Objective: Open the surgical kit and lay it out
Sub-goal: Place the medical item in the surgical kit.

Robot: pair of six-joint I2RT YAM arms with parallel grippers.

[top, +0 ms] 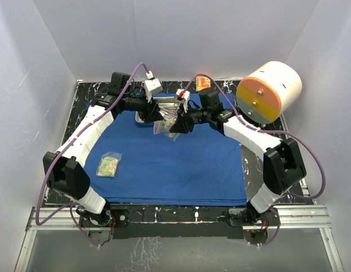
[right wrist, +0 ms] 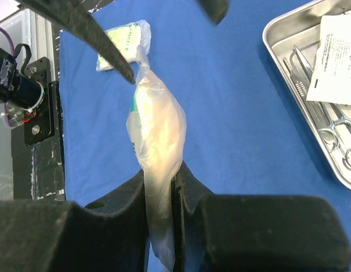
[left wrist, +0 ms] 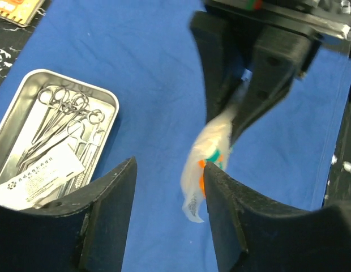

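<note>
Blue cloth: it is lying open and flat on the table, covering most of it
Steel tray: it is sitting on the far part of the blue cloth, just past where the two grippers are meeting
Clamps: these thin steel tools with ring handles are lying in a pile inside the steel tray
Paper slip: this white slip with printing on it is lying on top of the clamps, at one end of the steel tray
Right gripper: its jaws are pressing together on the clear packet and pinching its lower end
Clear packet: it is hanging in the air above the blue cloth, between the two grippers, with something green and orange showing inside it
Left gripper: its jaws are standing spread apart, and one finger is right at the free end of the clear packet; I cannot tell if it is touching
Second packet: it is lying flat on the left side of the blue cloth, well apart from the steel tray
Cylinder: big, white and orange, it is sitting at the far right, off the blue cloth
Orange box: small, it is lying at the far edge of the table, behind the right arm
</note>
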